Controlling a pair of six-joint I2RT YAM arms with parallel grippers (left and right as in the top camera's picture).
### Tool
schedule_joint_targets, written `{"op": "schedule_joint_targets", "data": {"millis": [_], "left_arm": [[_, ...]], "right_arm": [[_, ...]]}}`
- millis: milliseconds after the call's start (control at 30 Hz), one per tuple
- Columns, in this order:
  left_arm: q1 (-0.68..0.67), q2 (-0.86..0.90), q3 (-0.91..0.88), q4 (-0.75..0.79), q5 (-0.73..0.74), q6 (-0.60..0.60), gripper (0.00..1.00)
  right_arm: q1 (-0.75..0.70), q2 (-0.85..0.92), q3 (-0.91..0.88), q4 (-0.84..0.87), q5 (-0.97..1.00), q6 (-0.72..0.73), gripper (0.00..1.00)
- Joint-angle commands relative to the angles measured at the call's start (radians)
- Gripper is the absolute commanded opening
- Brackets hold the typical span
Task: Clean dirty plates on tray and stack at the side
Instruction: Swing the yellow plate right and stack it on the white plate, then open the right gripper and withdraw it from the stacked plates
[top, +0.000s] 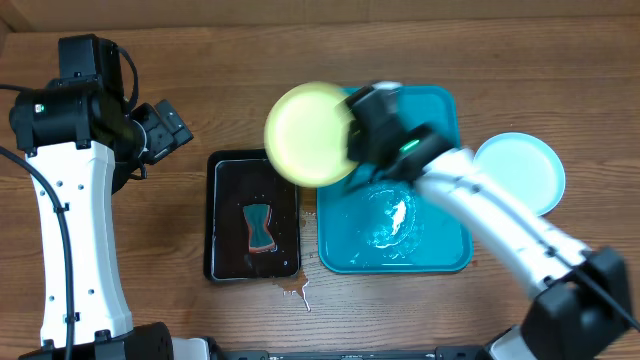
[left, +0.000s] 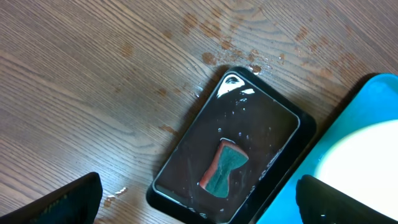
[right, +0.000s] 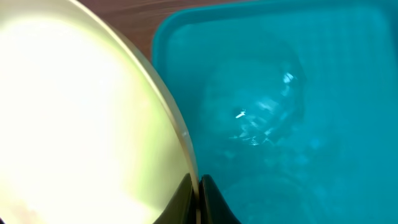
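Note:
My right gripper is shut on the rim of a pale yellow plate and holds it tilted above the left edge of the turquoise tray. In the right wrist view the plate fills the left side, pinched between my fingers, with the wet tray beyond. A light-blue rimmed plate lies on the table right of the tray. My left gripper is open and empty above the wood left of the black tray; the plate shows at its right.
A small black tray holding water and a red-and-green sponge sits left of the turquoise tray. A sponge shows in the left wrist view. A water spill lies on the wood in front.

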Motion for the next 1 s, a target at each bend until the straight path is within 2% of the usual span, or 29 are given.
{"op": "schedule_joint_targets", "data": {"millis": [0, 167, 267, 467, 700, 833, 900, 967], "left_arm": [[0.003, 0.005, 0.012, 0.002, -0.016, 0.019, 1.0], [0.003, 0.005, 0.012, 0.002, -0.016, 0.019, 1.0], [0.003, 0.005, 0.012, 0.002, -0.016, 0.019, 1.0], [0.003, 0.005, 0.012, 0.002, -0.016, 0.019, 1.0], [0.003, 0.005, 0.012, 0.002, -0.016, 0.019, 1.0], [0.003, 0.005, 0.012, 0.002, -0.016, 0.019, 1.0], [0.003, 0.005, 0.012, 0.002, -0.016, 0.019, 1.0], [0.003, 0.005, 0.012, 0.002, -0.016, 0.019, 1.0]], "right_arm": [[-0.228, -0.119, 0.04, -0.024, -0.381, 0.048, 0.03], [-0.631, -0.118, 0.034, -0.141, -0.395, 0.045, 0.04], [-0.832, -0.087, 0.009, -0.192, -0.389, -0.008, 0.04], [-1.071, 0.011, -0.104, -0.276, -0.389, -0.111, 0.04], [-1.093, 0.03, -0.266, -0.164, -0.378, -0.128, 0.04], [-1.078, 0.028, -0.288, -0.145, -0.332, -0.129, 0.04], [-1.076, 0.02, -0.278, -0.148, -0.329, -0.129, 0.27], [-1.073, 0.0, -0.261, -0.157, -0.341, -0.129, 0.31]]}}
